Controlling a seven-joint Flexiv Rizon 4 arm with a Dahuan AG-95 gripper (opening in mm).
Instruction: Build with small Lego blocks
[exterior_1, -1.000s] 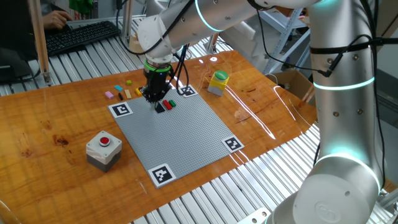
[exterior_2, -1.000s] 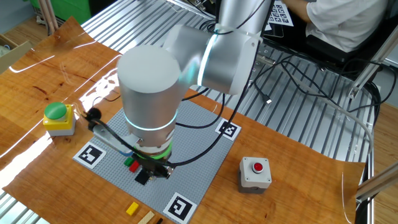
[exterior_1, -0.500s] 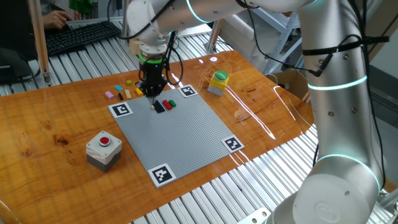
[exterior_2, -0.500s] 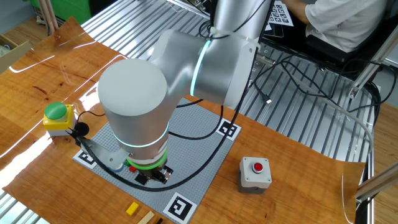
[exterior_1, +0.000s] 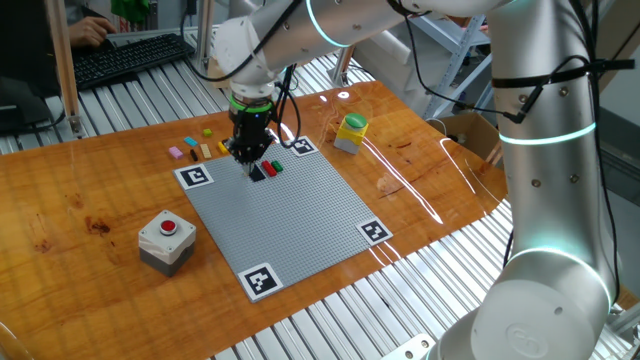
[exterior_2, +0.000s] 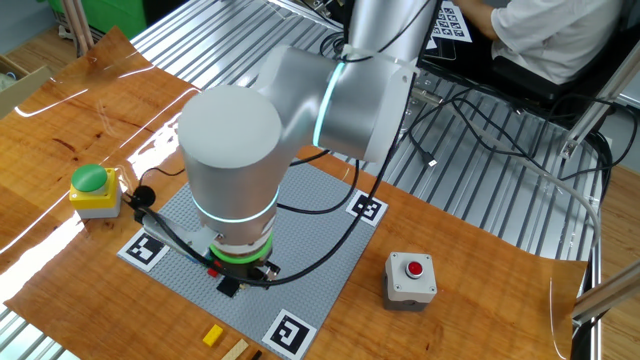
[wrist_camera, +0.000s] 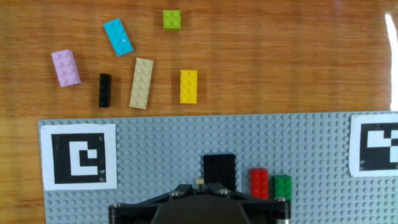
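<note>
My tool (exterior_1: 247, 157) points straight down over the far edge of the grey baseplate (exterior_1: 300, 215), with its jaws closed and a small tan brick held between them. In the hand view, three of the small Lego blocks sit on the plate just ahead of the tool: a black brick (wrist_camera: 219, 170) directly in front of it, then a red brick (wrist_camera: 259, 182) and a green brick (wrist_camera: 282, 186) side by side to its right. The rest lie loose on the wooden bench (exterior_1: 90, 215) beyond the plate's edge: a pink brick (wrist_camera: 65, 68), a narrow black bar (wrist_camera: 104, 90), a tan brick (wrist_camera: 141, 83), a yellow brick (wrist_camera: 188, 86), a blue brick (wrist_camera: 118, 37) and a small lime-green brick (wrist_camera: 171, 19) farthest out. From the other fixed view my own arm hides most of the plate (only a sliver of black and red shows under the wrist). A red push-button box (exterior_1: 166, 240) stands near the plate, and a yellow box with a green top (exterior_1: 351, 132) stands off another corner.
</note>
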